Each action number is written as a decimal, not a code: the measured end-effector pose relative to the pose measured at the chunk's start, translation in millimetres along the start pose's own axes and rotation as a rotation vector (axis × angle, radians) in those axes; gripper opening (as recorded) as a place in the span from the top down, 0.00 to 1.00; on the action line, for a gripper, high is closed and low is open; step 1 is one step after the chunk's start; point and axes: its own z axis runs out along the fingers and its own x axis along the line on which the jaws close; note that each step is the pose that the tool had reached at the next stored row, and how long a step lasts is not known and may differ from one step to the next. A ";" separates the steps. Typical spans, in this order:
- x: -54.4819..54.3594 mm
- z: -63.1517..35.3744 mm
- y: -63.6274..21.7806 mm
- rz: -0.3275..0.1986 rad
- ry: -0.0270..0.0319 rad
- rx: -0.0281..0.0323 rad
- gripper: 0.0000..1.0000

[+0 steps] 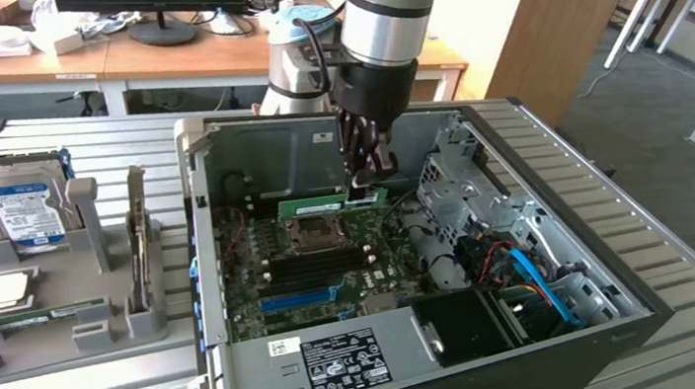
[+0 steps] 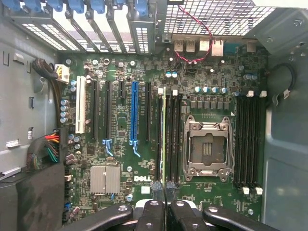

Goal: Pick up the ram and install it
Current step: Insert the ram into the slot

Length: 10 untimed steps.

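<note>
The ram [image 1: 326, 203] is pinched between the fingers [image 2: 155, 211] of the gripper [image 1: 371, 188]. The jaws are nearly closed, clamped on the thin green board. It hangs level inside the open computer case [image 1: 342, 364], with most of its length reaching out from the fingers toward the exterior view's left. In the wrist view it runs edge-on straight out from the fingertips, in line with the dark memory slots [image 2: 173, 139] on the motherboard [image 2: 120, 77]. The empty processor socket [image 2: 208, 149] lies just beside that line. I cannot tell whether the ram touches a slot.
</note>
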 end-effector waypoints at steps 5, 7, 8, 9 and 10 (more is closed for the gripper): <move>0.1 2.4 0.0 0.000 -0.0078 0.0002 0.88; 0.1 3.6 0.0 0.000 -0.0105 0.0003 0.88; 0.1 4.3 0.0 0.000 -0.0120 0.0003 0.88; 0.2 4.9 0.0 0.000 -0.0131 0.0003 0.88; 0.2 5.5 0.0 0.000 -0.0141 0.0003 0.88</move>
